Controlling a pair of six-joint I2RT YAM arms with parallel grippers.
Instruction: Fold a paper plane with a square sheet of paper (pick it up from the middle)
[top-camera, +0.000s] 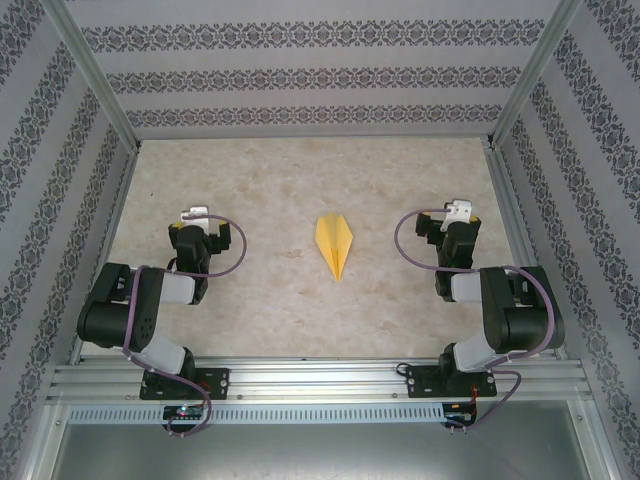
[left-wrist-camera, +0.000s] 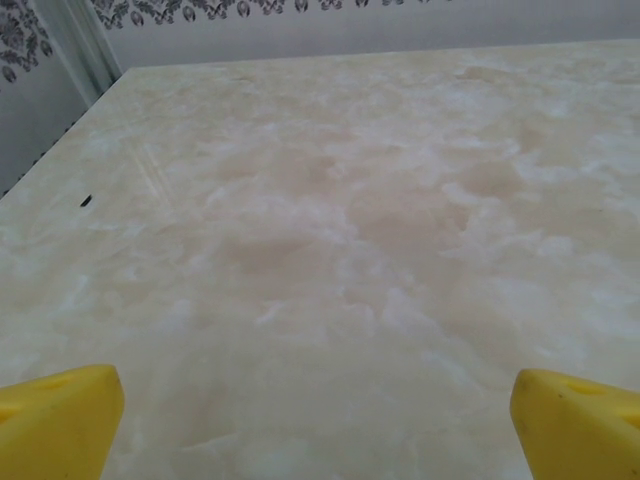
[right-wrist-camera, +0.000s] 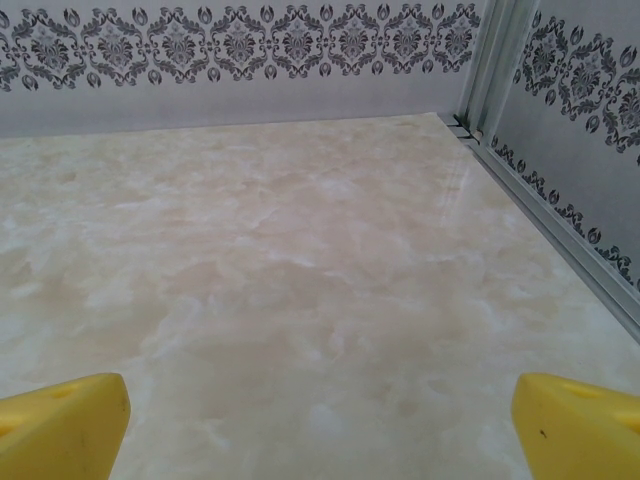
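You are looking into an enclosure whose walls are carrying bands of grey damask print, with bare aluminium posts running up the corners. The table is showing a smooth, glossy top in cream and beige marbling. A ribbed aluminium rail is running across the near edge, carrying both bases.

The left arm and the right arm, black and grey with purple cables looping off them, are sitting folded back at their own sides, well apart from each other.

The paper plane is lying flat on the table between them, near the middle, touched by nothing. It is a slim yellow dart with a centre crease, its point facing the near edge. Nothing is standing between it and either arm.

The left gripper is hanging over bare tabletop with its yellow, wedge-shaped fingers spread wide and holding nothing. The right gripper is doing the same near the right wall, its fingers wide apart and empty.

A tiny dark speck is sitting on the table towards the left edge.
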